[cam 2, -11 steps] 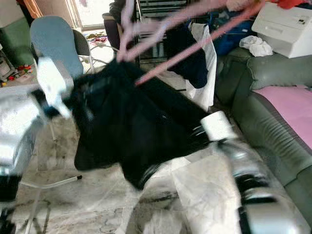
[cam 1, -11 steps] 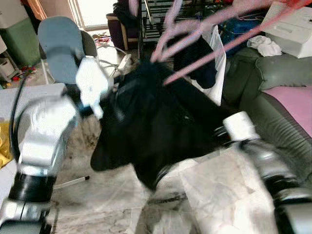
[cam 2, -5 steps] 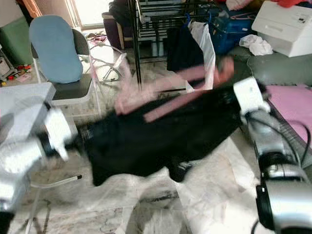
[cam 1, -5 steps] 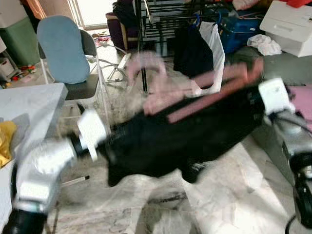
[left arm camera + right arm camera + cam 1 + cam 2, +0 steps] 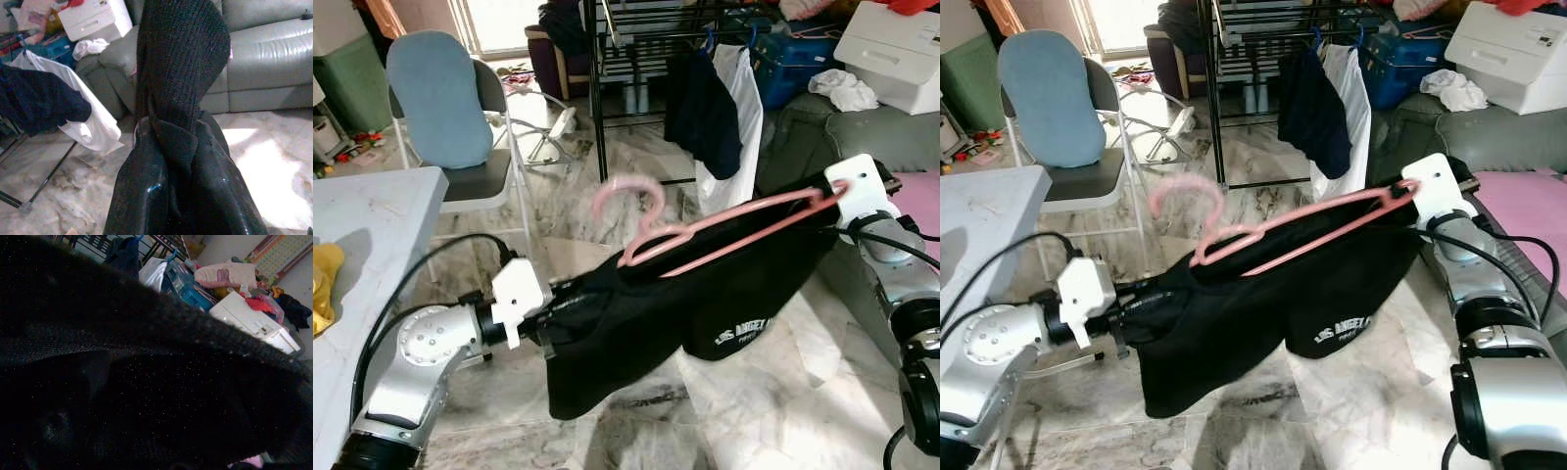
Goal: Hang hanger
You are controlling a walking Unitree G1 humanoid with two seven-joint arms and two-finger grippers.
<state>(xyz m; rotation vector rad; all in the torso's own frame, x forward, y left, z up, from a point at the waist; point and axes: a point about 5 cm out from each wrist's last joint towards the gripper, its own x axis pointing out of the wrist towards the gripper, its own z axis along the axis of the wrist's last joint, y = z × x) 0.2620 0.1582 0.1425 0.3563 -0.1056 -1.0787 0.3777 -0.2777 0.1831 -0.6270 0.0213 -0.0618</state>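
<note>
1. Pink plastic hanger lies tilted across a black knit garment with white lettering, stretched between both arms, in front of the black metal drying rack.
2. Left pincer clamped on a bunched end of the garment, low on the left; fingers pinch the cloth.
3. Right pincer at the hanger's far end, buried in cloth; closed on the garment.
4. Risk: the hanger looks loosely seated and its hook points up freely, so a swing could tip it out of the garment.
5. Risk: the rack is well apart and already holds a dark blue shirt and a white garment; the hook may snag them.
6. Risk: the hanging hem may catch the folding chair with the blue backrest or drag on the marble floor.
</note>
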